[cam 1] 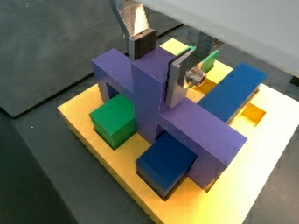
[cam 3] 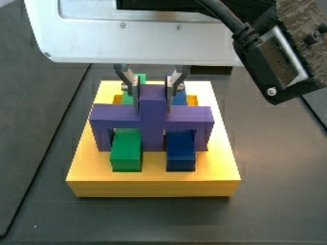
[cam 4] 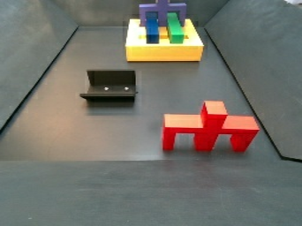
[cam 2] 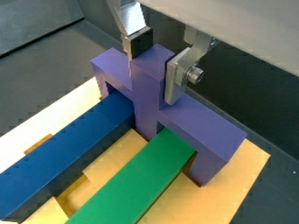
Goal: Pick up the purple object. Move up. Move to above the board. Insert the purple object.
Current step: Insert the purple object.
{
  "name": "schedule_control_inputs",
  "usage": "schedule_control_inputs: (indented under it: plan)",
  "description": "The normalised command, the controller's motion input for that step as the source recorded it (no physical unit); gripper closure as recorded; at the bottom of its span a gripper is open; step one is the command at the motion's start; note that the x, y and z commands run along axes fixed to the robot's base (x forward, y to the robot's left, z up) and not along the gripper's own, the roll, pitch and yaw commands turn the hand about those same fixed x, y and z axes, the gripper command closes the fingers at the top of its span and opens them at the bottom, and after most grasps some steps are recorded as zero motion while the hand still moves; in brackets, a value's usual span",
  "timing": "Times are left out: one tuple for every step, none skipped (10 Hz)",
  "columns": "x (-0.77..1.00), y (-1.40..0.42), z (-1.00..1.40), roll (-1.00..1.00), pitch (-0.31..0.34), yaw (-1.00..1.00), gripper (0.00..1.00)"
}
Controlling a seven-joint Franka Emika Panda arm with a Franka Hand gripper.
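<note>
The purple object (cam 3: 151, 117) is a flat violet-purple all over, with no pattern, and it sits on the yellow board (cam 3: 153, 177). On that board a long green bar (cam 2: 135, 184) and a long blue bar (cam 2: 70, 149) show in solid colour. The gripper (cam 1: 159, 54) straddling the object's stem has silver finger plates (cam 1: 180, 80) with dark pads. Farther out on the dark grey floor (cam 4: 71, 132) (matte, unmarked) stand the black fixture (cam 4: 109, 86) and a bright red legged piece (cam 4: 210, 130).

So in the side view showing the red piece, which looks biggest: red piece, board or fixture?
1. Red piece, though it is nearest the camera.
2. Board, farther away under the gripper.
3. Fixture.
</note>
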Motion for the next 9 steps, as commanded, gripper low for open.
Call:
schedule_control_inputs:
  plan:
    - [0.35,-0.01,-0.14,0.00,0.013,0.00,1.00]
    - [0.29,0.00,-0.17,0.00,0.026,0.19,1.00]
    - [0.21,0.00,-0.21,0.00,0.000,0.10,1.00]
    - [-0.03,0.05,-0.31,-0.04,-0.026,0.00,1.00]
    - [-0.24,0.05,-0.46,-0.05,-0.133,0.00,1.00]
    - [-0.29,0.02,-0.56,-0.05,-0.199,0.00,1.00]
    - [-0.04,0.00,-0.43,0.00,-0.124,0.00,1.00]
    - [0.00,0.00,-0.02,0.00,0.000,0.00,1.00]
    - [0.00,0.00,0.00,0.00,0.000,0.00,1.00]
